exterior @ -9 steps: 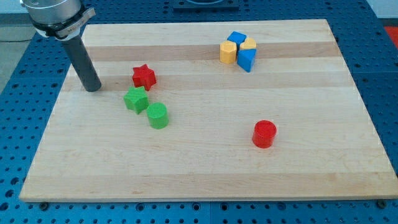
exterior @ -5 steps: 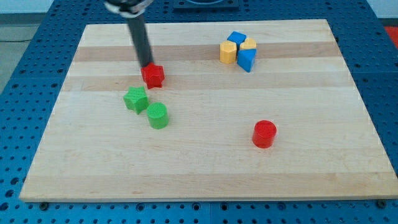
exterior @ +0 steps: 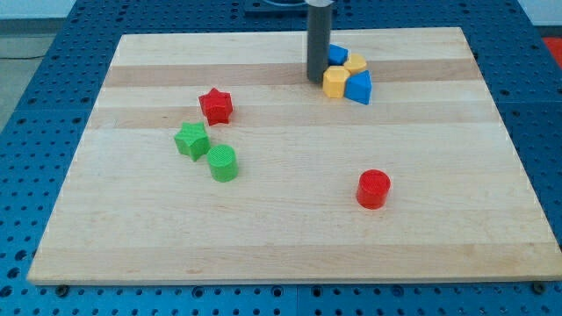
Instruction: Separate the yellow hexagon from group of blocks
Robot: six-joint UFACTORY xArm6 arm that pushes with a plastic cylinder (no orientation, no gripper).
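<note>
Wooden board (exterior: 281,237), pale planks, lying on a blue perforated table (exterior: 26,132).

Nearest item: red cylinder (exterior: 373,189), upright, right of centre, well apart from all other blocks.

Left of centre, a loose trio: green cylinder (exterior: 223,163), nearest; green star (exterior: 191,140) just beside it, to its far left; red star (exterior: 215,105) farther still, near the green star, not touching it.

Far right of centre, a tight cluster of four. Yellow hexagon (exterior: 335,82) at the cluster's near left. Blue triangular block (exterior: 359,87) touching the hexagon's right side. A second yellow block (exterior: 355,63), shape unclear, behind these two. A blue block (exterior: 336,54), partly hidden by the rod, at the cluster's far left.

The rod (exterior: 318,35), dark, straight, stands upright; the tip (exterior: 316,81) rests on the board just left of the yellow hexagon, touching or nearly touching it. There is no gripper on this arm, so no open or closed state applies.
</note>
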